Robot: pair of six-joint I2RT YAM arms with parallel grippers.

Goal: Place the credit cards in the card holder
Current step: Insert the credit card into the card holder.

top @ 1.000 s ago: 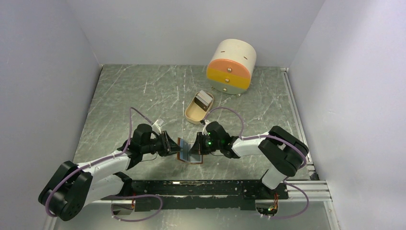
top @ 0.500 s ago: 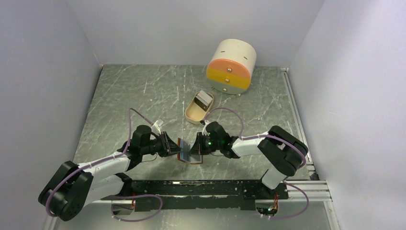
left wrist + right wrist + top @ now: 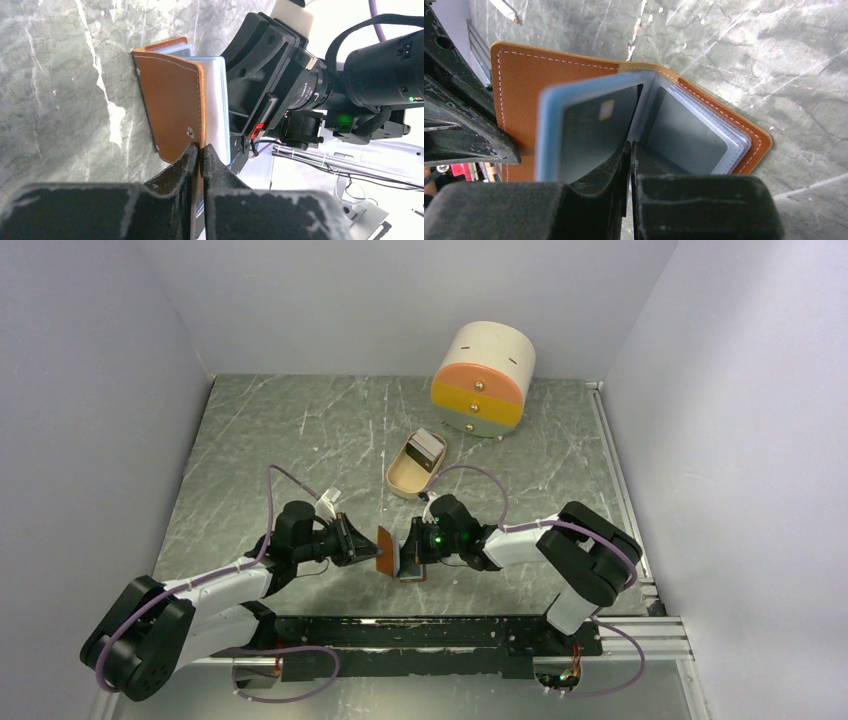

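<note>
The tan-brown card holder (image 3: 385, 552) stands half open between both grippers near the table's front. My left gripper (image 3: 200, 150) is shut on the edge of its leather cover (image 3: 172, 115), holding that cover upright; the clear pockets (image 3: 217, 100) show behind it. In the right wrist view the card holder (image 3: 524, 75) gapes open. My right gripper (image 3: 630, 147) is shut beside a grey credit card (image 3: 594, 130) with a gold chip, which sits in a raised clear pocket leaf. Another grey card (image 3: 689, 135) lies in the pockets on the right.
A beige oval tray (image 3: 405, 480) holding a card (image 3: 428, 448) sits behind the grippers. A round cream-and-orange drawer box (image 3: 482, 380) stands at the back. A thin white stick (image 3: 504, 9) lies on the marbled table (image 3: 260, 440). Grey walls enclose three sides.
My left gripper has closed on the holder's leather cover and lifted it upright, hiding the bluish pockets from above. The right arm has barely moved.
</note>
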